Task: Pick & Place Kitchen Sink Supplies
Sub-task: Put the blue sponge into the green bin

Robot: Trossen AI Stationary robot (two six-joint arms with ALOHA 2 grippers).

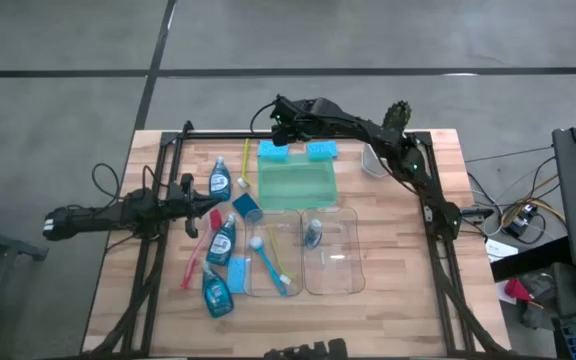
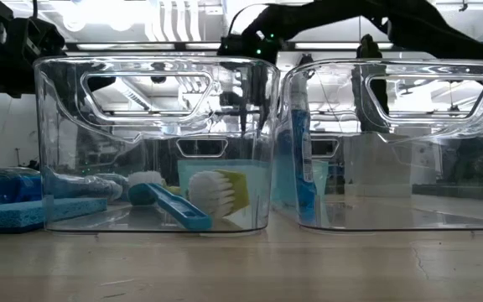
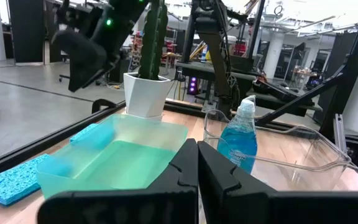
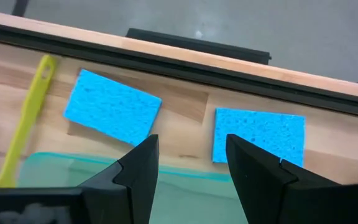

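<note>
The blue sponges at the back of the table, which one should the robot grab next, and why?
Probably the right tool should ease down toward one of the two blue sponges, likely the left sponge or the right sponge. Its fingers are open, hanging over the wood between them, just past the green tray rim. Which sponge is nearer is hard to tell. The left tool waits shut.

Two blue sponges [image 1: 273, 153] [image 1: 322, 150] are lying flat beside each other at the table's far edge, with a yellow-green brush [image 1: 245, 166] lying next to them. Three clear bottles of blue liquid [image 1: 219, 179] [image 1: 222, 238] [image 1: 215, 291] are lying on the wood, near a red-pink brush [image 1: 196, 255]. A blue brush [image 1: 271, 262] is resting in one bin, and a fourth bottle [image 1: 312, 233] is standing in the other.
</note>
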